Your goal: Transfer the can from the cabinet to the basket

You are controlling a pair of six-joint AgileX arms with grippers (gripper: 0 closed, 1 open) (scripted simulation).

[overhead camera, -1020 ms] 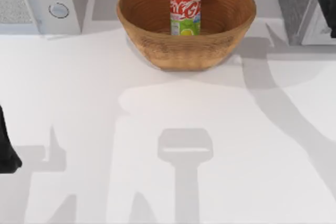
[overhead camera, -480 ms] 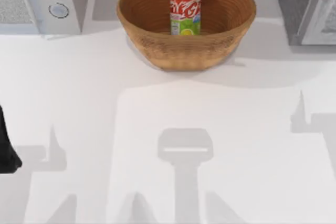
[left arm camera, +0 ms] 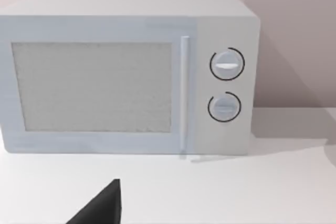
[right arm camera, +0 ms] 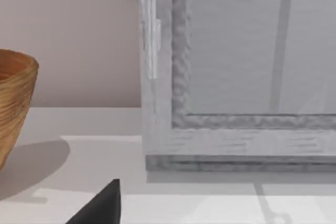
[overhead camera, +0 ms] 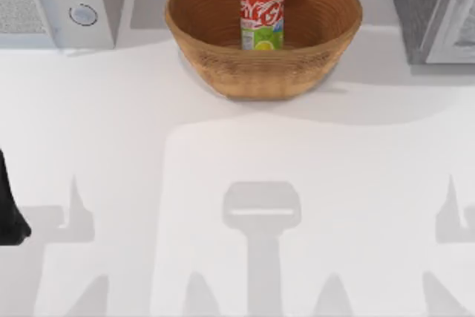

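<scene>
Now can (overhead camera: 262, 15) upright inside basket (overhead camera: 223, 72); tools' finger state cannot tell.

The can's (overhead camera: 261, 15) base is hidden behind the near wall of the basket (overhead camera: 263, 72), and the basket's far rim is just below the top view's upper edge. The cabinet (overhead camera: 430, 12) runs off the top right corner and the white appliance (overhead camera: 56, 5) off the top left. A dark part of the left arm (overhead camera: 9, 209) is cut by the left edge, its gripper's state impossible to tell.
</scene>
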